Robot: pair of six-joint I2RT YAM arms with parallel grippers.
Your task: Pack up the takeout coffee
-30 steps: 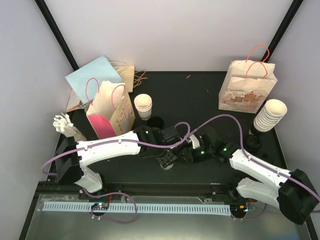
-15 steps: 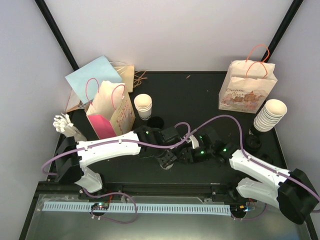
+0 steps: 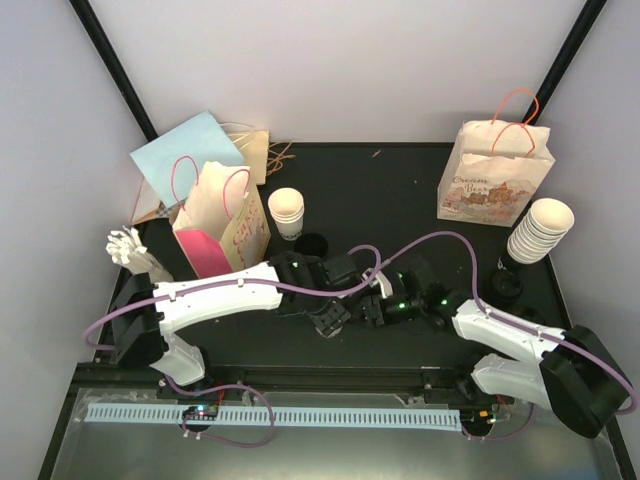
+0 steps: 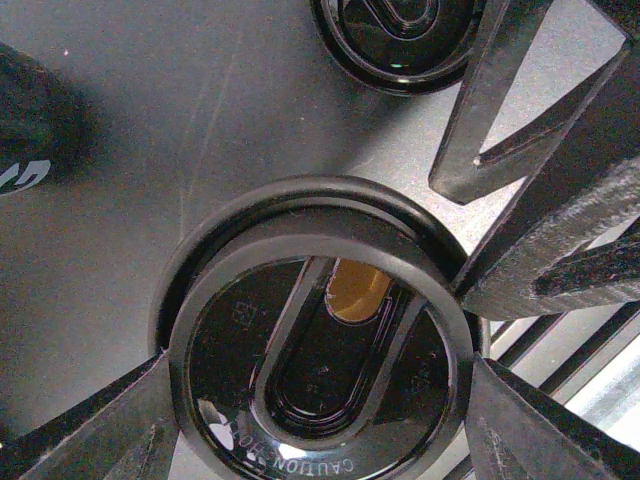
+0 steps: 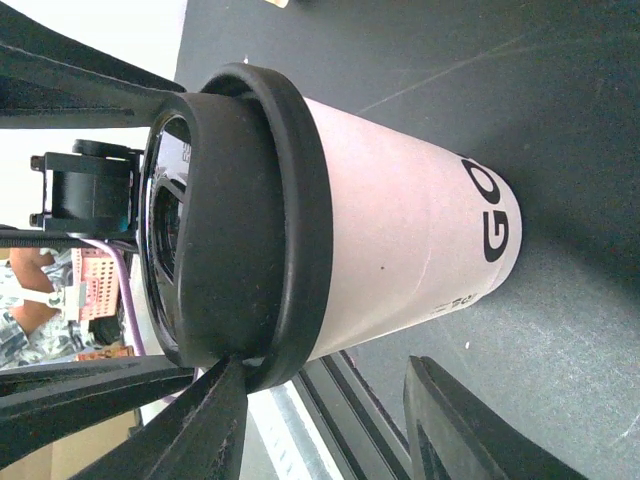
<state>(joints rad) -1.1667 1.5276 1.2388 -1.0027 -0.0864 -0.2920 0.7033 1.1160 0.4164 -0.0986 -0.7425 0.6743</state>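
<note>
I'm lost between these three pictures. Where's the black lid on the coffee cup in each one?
Top external: mostly hidden under the left gripper, just below centre.
Left wrist: the lid fills the lower middle, seen from above.
Right wrist: left of centre, capping the cup.
Shared landmark: the left gripper's fingers pinching its rim.

A white paper cup [image 5: 400,240] with black lettering stands upright on the table, its black lid [image 4: 320,330] on top.

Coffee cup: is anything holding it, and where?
The left gripper clamps the black lid by its rim, atop the cup. Whether the right gripper grips the cup cannot be told.
</note>
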